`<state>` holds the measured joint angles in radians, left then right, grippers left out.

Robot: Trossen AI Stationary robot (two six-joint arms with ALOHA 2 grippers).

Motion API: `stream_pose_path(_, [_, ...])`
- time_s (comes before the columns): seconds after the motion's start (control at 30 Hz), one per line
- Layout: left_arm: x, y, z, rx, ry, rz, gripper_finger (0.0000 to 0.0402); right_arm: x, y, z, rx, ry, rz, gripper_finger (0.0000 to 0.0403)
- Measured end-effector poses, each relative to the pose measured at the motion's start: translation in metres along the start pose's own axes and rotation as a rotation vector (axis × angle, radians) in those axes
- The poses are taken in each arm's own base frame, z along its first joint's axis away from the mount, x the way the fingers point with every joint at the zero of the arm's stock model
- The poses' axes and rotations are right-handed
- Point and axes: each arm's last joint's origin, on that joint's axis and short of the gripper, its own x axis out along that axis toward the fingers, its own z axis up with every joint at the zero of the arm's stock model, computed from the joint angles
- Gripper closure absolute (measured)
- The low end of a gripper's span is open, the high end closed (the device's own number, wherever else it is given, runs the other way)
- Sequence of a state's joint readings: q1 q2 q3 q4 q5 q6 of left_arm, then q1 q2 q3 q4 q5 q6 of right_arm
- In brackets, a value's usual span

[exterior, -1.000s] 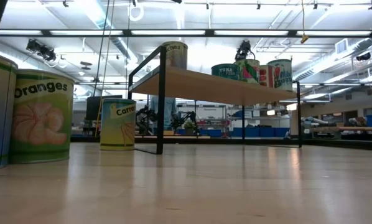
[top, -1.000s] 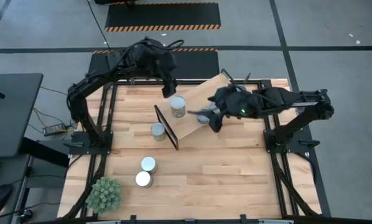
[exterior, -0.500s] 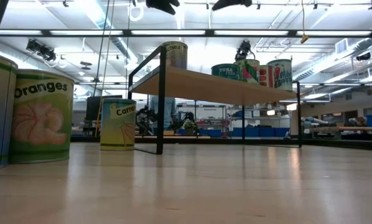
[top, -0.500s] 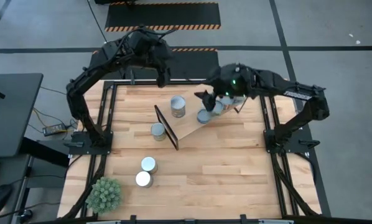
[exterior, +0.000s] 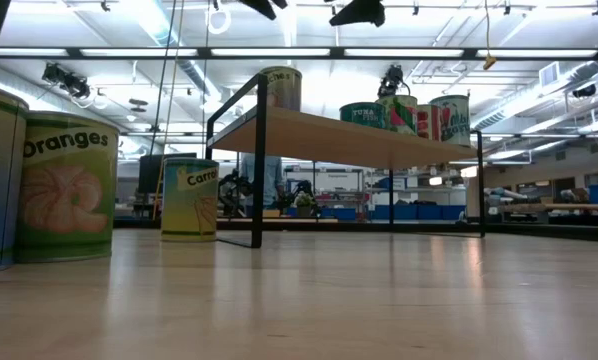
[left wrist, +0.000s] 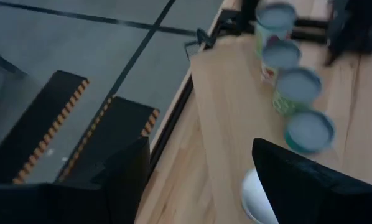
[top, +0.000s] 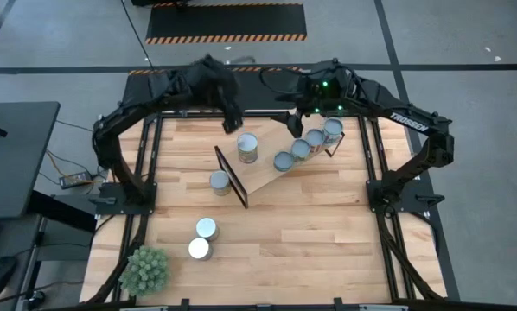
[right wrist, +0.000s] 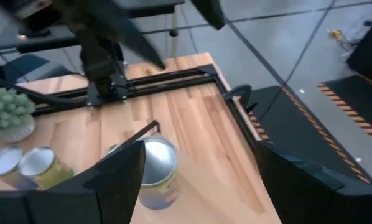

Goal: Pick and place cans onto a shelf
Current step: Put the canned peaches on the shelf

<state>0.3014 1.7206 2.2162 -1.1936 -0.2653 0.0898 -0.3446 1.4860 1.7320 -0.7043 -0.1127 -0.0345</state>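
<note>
Eight cans (top: 247,148), one shelf (top: 267,168), one plant (top: 145,269).

We look straight down on the light-wood worktop (top: 284,225) from overhead; our low camera sits at worktop level, sharing the long light-wood plank shelf (exterior: 349,137).

The robot has two dark arms, almost black; each arm is made of long straight pieces joined by round chunky parts; thin black cables loop along them near the top; the right arm has white letters printed on one long piece, and a small green light glows on its wrist part; each arm stands on a black metal base at the side of the table; the left gripper (left wrist: 198,186) has two flat black fingers with smooth edges; the right gripper (right wrist: 198,180) has the same two wide, dark fingers.
</note>
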Motion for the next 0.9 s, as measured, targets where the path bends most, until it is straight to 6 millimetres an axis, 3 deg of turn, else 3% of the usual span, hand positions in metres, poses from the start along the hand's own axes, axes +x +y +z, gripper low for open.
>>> stream_pose_path(0.13, [-0.009,-0.024,-0.003,0.076,0.035,0.027,0.0114,0.002,0.006,0.002,-0.004,-0.019,0.039,0.0093])
stream_pose_path(0.4, [-0.035,-0.041,-0.015,0.172,0.079,-0.042,0.0114,0.002,0.024,0.013,-0.005,-0.133,0.027,0.0093])
stream_pose_path(0.73, [-0.076,-0.029,-0.027,0.185,0.052,-0.042,0.0114,0.002,0.04,0.014,0.008,-0.148,-0.054,0.0093])
stream_pose_path(0.9, [-0.075,-0.027,-0.038,0.159,0.017,-0.016,0.0114,0.012,0.041,0.016,0.017,-0.169,-0.04,0.0093])
